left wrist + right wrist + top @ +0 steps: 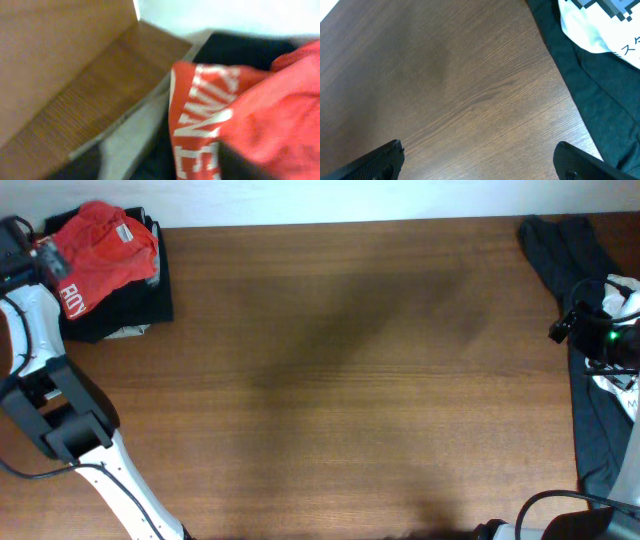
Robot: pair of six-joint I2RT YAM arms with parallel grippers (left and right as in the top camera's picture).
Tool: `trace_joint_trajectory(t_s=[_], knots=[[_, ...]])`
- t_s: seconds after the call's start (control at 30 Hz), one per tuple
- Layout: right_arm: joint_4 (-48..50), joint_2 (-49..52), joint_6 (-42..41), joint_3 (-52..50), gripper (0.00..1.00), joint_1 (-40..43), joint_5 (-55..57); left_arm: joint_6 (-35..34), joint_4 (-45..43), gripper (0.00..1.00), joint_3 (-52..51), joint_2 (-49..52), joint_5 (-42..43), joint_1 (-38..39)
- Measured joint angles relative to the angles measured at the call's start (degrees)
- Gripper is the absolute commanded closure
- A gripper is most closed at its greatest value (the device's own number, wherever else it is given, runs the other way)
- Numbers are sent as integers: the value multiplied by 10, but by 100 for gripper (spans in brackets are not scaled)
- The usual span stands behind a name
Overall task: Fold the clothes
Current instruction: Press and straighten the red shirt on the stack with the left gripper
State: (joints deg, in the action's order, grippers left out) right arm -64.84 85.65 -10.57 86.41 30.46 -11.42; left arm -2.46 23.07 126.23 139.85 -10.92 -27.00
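Note:
A crumpled red-orange T-shirt [105, 252] with white lettering lies on a pile of dark clothes [125, 310] at the table's back left corner. My left gripper [45, 258] is at the shirt's left edge. The left wrist view is blurred; there the left gripper [160, 167] stands open, one fingertip [242, 165] over the red T-shirt [260, 115] and nothing pinched. Along the right edge lies a dark grey garment [560, 250] with a white one [625, 300]. My right gripper [477, 160] hangs open over bare wood, just left of the dark garment [590, 95].
The wooden table [330, 380] stretches between the two heaps. Its back left corner [150, 45] borders a pale wall. Under the red shirt a light grey-white cloth [130, 140] shows. The white garment [600, 25] carries a blue pixel print.

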Motion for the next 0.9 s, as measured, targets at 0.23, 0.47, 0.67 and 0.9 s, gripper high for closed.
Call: trace_joint_trajectory(t_s=[0.23,0.47,0.67,0.9], knots=[[0,0,0,0,1,0,0,1,-2,97,10,-68,64,14],[0,0,0,0,1,0,0,6,0,99,11,-12,77,16],[0,0,0,0,1,0,0,23,-2,97,10,78,77,15],[0,0,0,0,1,0,0,27,52,94,35,76,77,15]])
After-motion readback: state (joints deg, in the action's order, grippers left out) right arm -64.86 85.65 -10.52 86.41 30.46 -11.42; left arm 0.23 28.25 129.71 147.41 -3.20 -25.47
